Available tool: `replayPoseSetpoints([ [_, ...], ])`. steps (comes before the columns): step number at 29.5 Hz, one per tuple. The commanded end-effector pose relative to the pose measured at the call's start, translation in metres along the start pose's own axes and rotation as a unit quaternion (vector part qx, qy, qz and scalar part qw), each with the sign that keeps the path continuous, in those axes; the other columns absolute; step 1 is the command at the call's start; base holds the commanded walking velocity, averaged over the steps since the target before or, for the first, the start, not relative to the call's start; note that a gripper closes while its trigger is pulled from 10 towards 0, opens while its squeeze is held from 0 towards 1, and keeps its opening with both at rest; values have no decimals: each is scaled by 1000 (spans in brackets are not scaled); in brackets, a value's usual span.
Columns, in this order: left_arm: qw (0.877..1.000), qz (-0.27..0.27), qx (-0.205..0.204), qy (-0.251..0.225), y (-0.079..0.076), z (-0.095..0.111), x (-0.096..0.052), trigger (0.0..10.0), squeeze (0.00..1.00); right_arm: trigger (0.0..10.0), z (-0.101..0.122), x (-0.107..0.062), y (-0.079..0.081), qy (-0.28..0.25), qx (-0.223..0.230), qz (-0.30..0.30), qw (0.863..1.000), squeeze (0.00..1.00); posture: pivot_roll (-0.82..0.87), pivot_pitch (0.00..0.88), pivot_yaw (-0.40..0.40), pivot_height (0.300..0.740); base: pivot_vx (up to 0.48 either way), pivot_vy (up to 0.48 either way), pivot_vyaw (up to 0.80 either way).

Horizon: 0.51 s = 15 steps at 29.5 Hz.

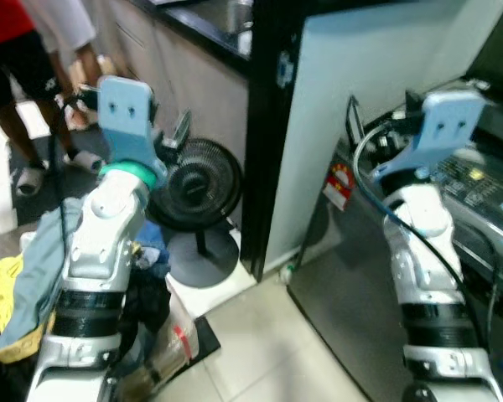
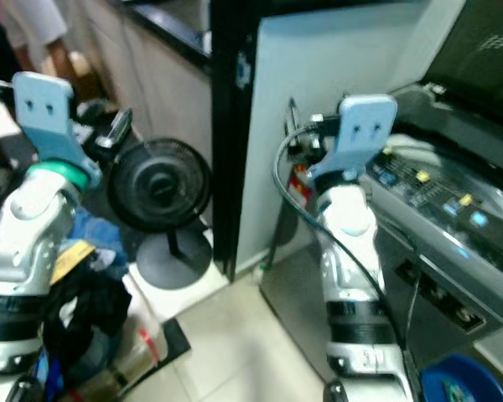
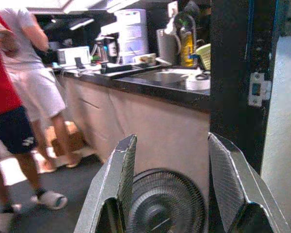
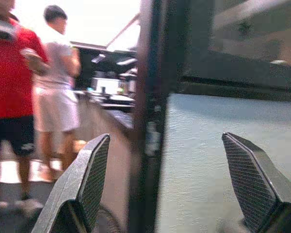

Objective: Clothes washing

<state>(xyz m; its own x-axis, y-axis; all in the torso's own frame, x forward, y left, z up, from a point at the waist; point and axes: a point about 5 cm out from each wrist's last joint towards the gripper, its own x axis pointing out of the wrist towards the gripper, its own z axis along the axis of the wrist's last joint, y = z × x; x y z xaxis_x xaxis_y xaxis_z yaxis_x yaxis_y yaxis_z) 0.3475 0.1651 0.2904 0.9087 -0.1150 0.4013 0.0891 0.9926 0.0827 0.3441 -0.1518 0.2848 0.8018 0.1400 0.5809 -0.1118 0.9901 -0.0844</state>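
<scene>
Both grippers, left gripper and right gripper, hang spread and empty, left near a black fan, right beside the washing machine.

Washer cut off at right edge, controls blurred. Clothes pile half hidden behind left arm. Two people far left, cropped at frame top. Fan base in plain view.
</scene>
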Motion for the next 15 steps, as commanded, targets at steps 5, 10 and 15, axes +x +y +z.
replayPoseSetpoints([
  [5,1000,-2,1,5,-2,-2,0,10000,0,10000,1,-1,2,-1,10,13,1000,4,45,8,18,740,0,0,800],
  [10,1000,0,1,6,-2,-2,-1,10000,0,10000,1,-2,4,-1,14,21,1000,4,46,11,18,740,0,0,795],
  [15,1000,1,0,7,-3,-2,-1,10000,0,10000,1,-2,6,-1,17,25,1000,4,46,14,18,740,0,0,794],
])
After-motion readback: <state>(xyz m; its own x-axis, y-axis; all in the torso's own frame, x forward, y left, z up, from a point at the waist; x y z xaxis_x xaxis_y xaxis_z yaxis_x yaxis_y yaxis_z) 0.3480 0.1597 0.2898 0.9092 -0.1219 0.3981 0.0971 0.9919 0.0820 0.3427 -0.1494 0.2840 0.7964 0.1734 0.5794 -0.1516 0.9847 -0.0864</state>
